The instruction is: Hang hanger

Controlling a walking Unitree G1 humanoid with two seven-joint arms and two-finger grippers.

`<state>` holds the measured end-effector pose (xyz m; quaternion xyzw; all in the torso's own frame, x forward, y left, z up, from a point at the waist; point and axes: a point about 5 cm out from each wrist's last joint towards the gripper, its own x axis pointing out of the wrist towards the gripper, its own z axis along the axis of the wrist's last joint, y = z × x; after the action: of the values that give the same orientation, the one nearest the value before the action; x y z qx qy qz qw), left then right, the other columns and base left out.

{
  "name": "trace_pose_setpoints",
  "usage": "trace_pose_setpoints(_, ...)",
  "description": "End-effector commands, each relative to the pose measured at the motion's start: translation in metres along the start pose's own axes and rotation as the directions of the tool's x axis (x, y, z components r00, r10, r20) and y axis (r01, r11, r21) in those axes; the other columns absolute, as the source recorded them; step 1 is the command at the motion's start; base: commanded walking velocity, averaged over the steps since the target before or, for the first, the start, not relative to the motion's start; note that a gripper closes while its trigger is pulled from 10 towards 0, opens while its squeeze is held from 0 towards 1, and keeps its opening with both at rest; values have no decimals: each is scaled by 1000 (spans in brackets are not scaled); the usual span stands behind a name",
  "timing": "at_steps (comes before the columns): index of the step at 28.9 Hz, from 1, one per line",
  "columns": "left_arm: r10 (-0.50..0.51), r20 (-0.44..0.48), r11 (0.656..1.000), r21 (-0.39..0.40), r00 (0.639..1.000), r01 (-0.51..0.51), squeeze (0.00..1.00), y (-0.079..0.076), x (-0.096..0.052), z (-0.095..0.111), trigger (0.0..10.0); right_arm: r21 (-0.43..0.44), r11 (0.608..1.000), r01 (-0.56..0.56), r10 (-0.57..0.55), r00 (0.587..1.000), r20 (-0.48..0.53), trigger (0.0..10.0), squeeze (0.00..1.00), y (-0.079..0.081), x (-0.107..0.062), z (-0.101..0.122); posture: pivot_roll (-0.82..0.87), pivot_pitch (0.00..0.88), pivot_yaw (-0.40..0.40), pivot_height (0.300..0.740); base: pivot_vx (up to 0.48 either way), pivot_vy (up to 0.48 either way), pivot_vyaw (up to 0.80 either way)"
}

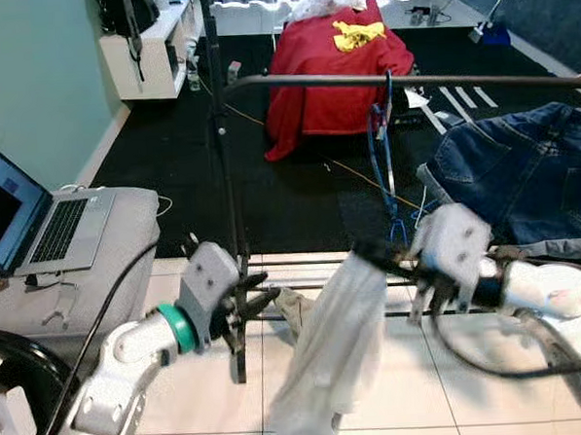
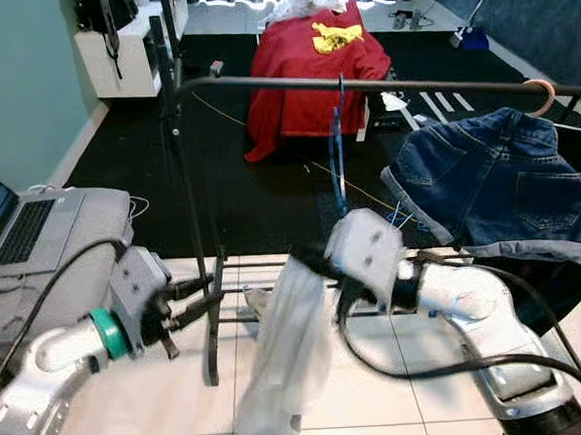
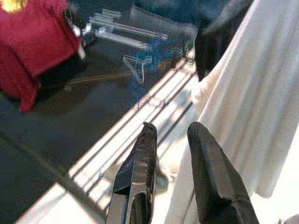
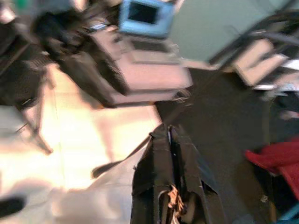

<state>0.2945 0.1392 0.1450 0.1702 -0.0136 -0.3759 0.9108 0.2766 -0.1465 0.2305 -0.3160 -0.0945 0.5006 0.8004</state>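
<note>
One white garment (image 1: 331, 347) hangs nearest, below the rail (image 1: 400, 79), clenched at its top by the right gripper (image 1: 370, 255). The left gripper (image 1: 261, 297) is released beside the rack post. One blue hanger (image 1: 384, 139) and one pair of denim shorts (image 2: 488, 183) hang on the rail.

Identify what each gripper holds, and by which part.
The right gripper holds the white garment by its top end; the left gripper holds nothing.
</note>
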Motion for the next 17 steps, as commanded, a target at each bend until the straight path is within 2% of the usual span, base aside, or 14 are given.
trace_pose_setpoints(1,9,-49,1000,-1,999,-10,0,-4,-5,-15,10000,-18,999,-36,37,998,50,10000,0,-2,14,4,-127,114,29,740,0,0,0)
trace_pose_setpoints(3,1,-57,1000,-8,998,-2,0,-3,-8,-17,10000,-11,999,-34,35,997,74,10000,0,-4,20,6,-127,114,29,740,0,0,0)
trace_pose_setpoints(7,-37,-91,998,53,995,42,0,3,-20,-20,10000,-19,997,-70,72,989,132,10000,0,-7,41,12,-100,114,14,740,0,0,0)
trace_pose_setpoints(12,-53,-121,992,109,991,66,0,8,-27,-23,10000,-38,991,-126,130,979,155,10000,0,-6,48,18,-98,115,8,740,0,0,0)
trace_pose_setpoints(16,-62,-165,986,144,984,86,0,17,-41,-31,10000,-57,957,-283,289,938,190,10000,0,3,56,27,-95,117,-5,740,0,0,0)
trace_pose_setpoints(17,-62,-165,986,144,984,86,0,17,-41,-31,10000,-57,957,-283,289,938,190,10000,0,3,56,27,-95,117,-5,740,0,0,0)
